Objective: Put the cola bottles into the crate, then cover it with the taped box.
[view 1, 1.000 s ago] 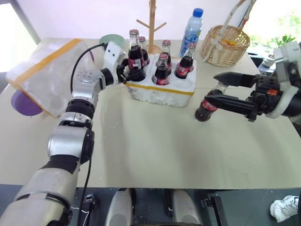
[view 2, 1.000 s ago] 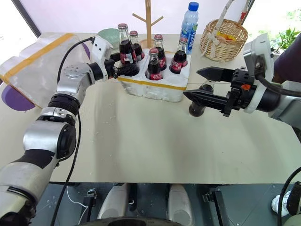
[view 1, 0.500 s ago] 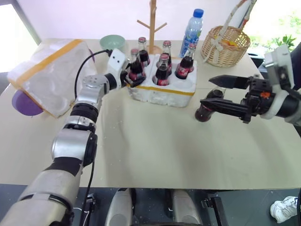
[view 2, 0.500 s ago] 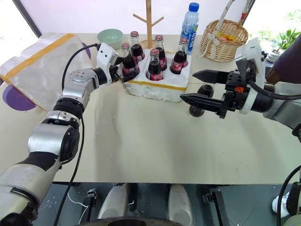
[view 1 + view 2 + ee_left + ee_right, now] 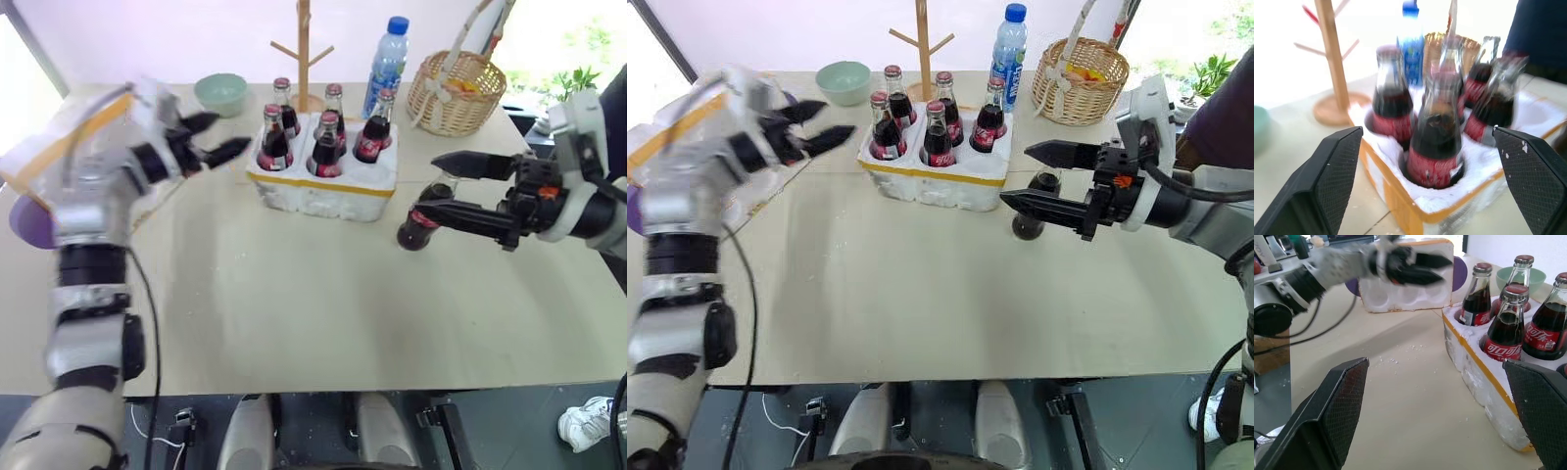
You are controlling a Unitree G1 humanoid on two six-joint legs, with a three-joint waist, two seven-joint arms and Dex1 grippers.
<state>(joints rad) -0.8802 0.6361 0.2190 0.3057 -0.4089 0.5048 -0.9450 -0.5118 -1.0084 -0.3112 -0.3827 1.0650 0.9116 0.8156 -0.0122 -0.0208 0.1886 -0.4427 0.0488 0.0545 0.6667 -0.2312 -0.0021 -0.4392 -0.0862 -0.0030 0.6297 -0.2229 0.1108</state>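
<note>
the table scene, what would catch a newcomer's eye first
Most striking is the white crate mid-table, with five red-labelled cola bottles standing in its wells. A sixth cola bottle stands on the table just right of the crate, behind the open right gripper that reaches in level from the right. On the left, the open left gripper hangs beside the crate, in front of the big taped box.

Five cola bottles (image 5: 938, 134), dark with red caps and labels, stand upright in the wells of the crate (image 5: 940, 178), a low white foam tray banded in yellow. A sixth bottle (image 5: 419, 217) stands on the worktop beside it. The taped box (image 5: 1410, 281) lies tilted well apart, its hollow side showing.
</note>
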